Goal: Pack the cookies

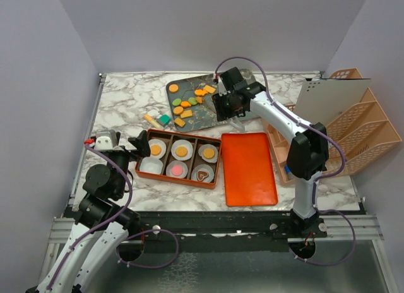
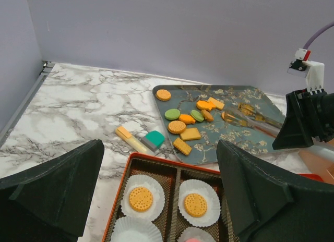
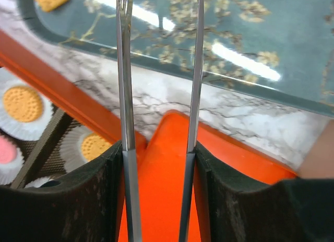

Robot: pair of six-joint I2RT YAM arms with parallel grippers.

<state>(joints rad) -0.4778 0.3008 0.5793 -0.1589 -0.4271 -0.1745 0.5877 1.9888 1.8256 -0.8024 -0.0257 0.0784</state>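
Right jaws: closed on a pair of metal tongs [image 3: 125, 96], one blade against each inner face. The blades stand apart, and the wrist view shows nothing between them.
Left jaws: spread as wide as they go and holding nothing, hovering by the far-left corner of the box [image 1: 178, 180].
Cookies [image 2: 176, 126]: a loose cluster lies on the left half of the patterned tray [image 2: 237, 93], at the far side of the table [image 2: 78, 106]. One round sits alone at the tray's far-left corner.
Box contents: six compartments, each with a white paper cup [image 1: 150, 166]. Five cups carry a cookie; the near-left cup looks empty.
Lid [image 1: 248, 170]: orange, lying flat on the table just right of the box.
Other bits: a teal block [image 2: 154, 138] and a yellow stick [image 2: 129, 138] lie on the table between tray and box.
Tongs' reach: they point left across the tray toward the cluster. I cannot tell whether the tips touch a cookie.
Step in hand: by my reading, picking the next cookie off the tray with the tongs.
Next move calls for: setting the tips either side of one cookie at the cluster's right edge and squeezing just enough to pinch it. Then it needs lifting clear of its neighbours and carrying near and left to the empty cup.
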